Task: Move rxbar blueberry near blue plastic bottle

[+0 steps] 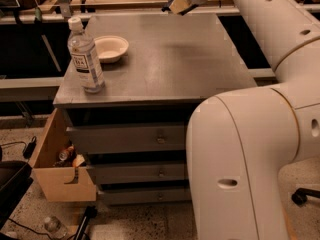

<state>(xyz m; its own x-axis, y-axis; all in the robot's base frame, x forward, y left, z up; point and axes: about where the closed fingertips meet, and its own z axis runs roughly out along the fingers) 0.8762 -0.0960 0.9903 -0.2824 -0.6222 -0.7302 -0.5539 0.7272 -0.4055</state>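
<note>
The blue plastic bottle [86, 59], clear with a white cap and white label, stands upright at the front left of the grey table [170, 64]. My gripper [176, 6] is raised above the table's far edge, right of centre, well away from the bottle. Its tan fingers are closed on the rxbar blueberry [181, 11]. Only a dark sliver of the bar shows under the fingers. The spot on the table below it is bare.
A shallow cream bowl [111, 48] sits just behind and right of the bottle. My white arm [270, 29] spans the right side. Drawers [135, 139] are below the tabletop. An open cardboard box [60, 176] stands on the floor at the left.
</note>
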